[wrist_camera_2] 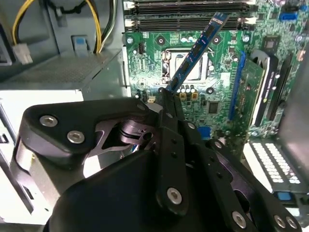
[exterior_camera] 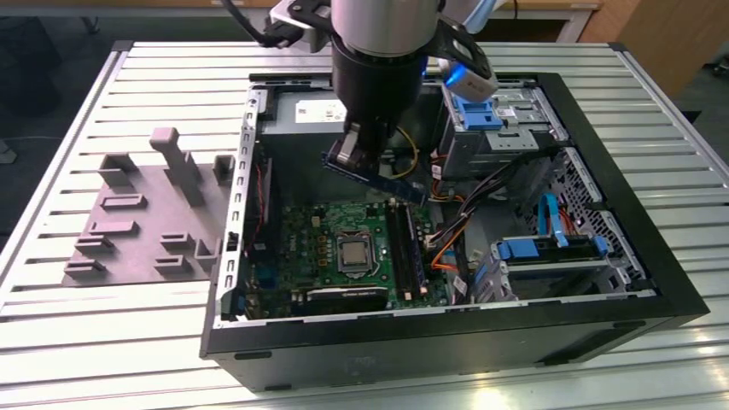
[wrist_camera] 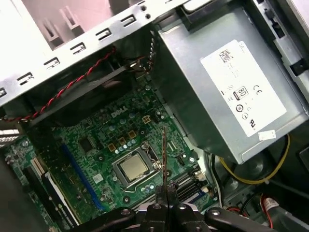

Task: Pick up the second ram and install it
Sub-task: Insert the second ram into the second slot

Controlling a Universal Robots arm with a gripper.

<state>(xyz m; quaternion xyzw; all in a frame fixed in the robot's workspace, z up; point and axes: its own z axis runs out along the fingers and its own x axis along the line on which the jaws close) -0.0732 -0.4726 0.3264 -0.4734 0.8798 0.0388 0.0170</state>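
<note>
Got the gripper (wrist_camera_2: 168,99) pinched tight on one end of the second ram (wrist_camera_2: 198,48), hovering clear above the long black motherboard slots (wrist_camera_2: 164,20), with its long axis poking out from the grip and looking crossways to those slots, not lined up along them.

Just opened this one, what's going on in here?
A single robot arm's gripper is shut on one end of a long, thin dark-blue memory stick, holding it tilted in the air inside the open black computer case. The stick hangs above the green motherboard, close to the long black memory slots, but is not seated in one. A grey moulded plastic holder sits on the table outside the case, on the exterior view's left.
</note>
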